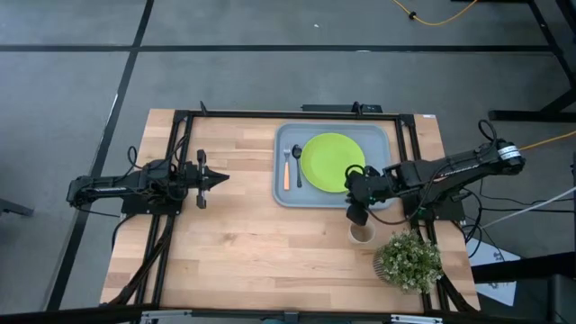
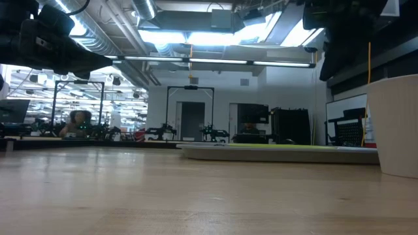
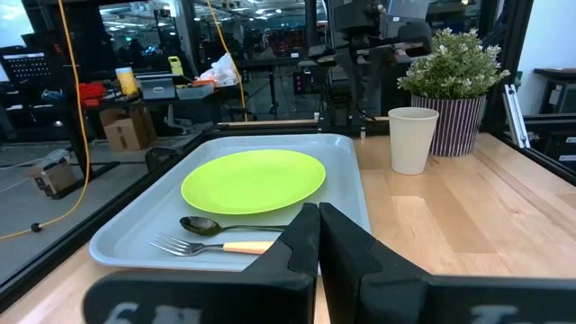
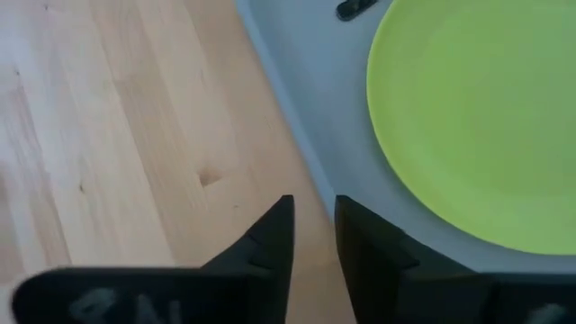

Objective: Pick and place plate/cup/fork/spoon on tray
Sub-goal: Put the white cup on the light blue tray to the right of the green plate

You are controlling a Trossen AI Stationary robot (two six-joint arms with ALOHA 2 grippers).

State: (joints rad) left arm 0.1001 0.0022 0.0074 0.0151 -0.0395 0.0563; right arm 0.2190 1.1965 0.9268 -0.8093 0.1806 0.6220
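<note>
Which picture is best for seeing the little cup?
The left wrist view: the cup stands whole and upright on the table, beside the tray and in front of the plant. The high view shows only its round top, beside the right gripper. The low view cuts it off. The right wrist view misses it.

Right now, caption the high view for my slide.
Plate, fork, spoon on tray; right gripper above cup.
</note>
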